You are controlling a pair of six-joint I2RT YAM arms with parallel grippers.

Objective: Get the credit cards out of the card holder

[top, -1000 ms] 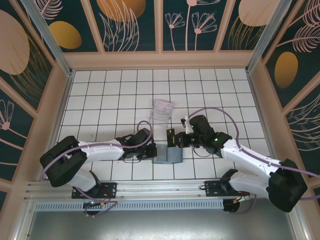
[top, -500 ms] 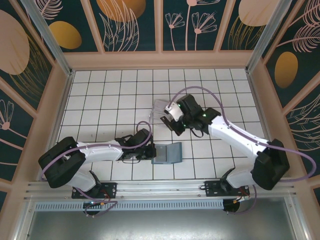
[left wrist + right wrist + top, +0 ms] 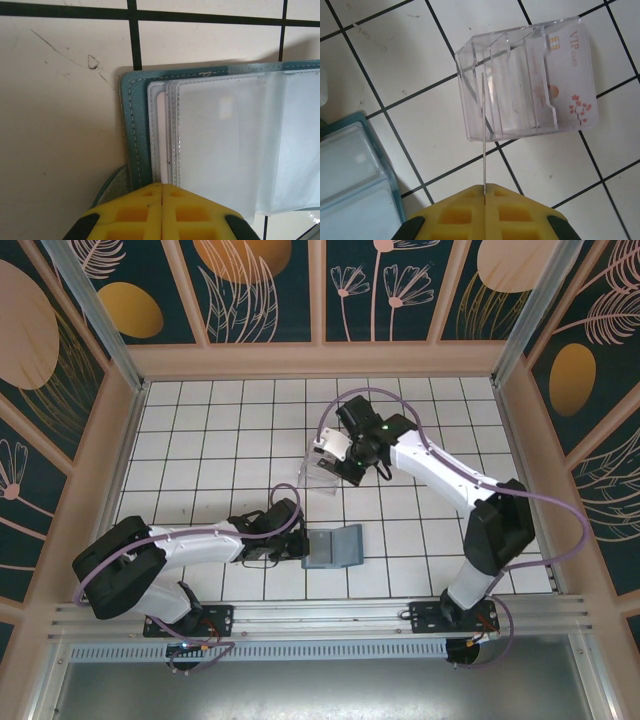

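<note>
The teal card holder [image 3: 338, 545] lies open on the tiles near the front, its clear sleeves [image 3: 225, 145] facing up. My left gripper [image 3: 303, 543] is shut on its left edge, the yellow fingertips meeting over the stitched border [image 3: 135, 150]. My right gripper [image 3: 338, 468] hangs farther back, shut on a thin credit card [image 3: 483, 130] seen edge-on. That card's far end reaches over the left slots of the clear plastic tray [image 3: 485, 65]. A pale pinkish credit card [image 3: 567, 75] marked VIP stands in the tray's right slot.
The card holder's corner [image 3: 350, 170] shows at the lower left of the right wrist view, apart from the tray. The wooden frame wall [image 3: 320, 360] bounds the tiled table at the back and on both sides.
My right arm has swung from the card holder back and left to the clear tray, carrying the card. The left gripper and the card holder have stayed put.
</note>
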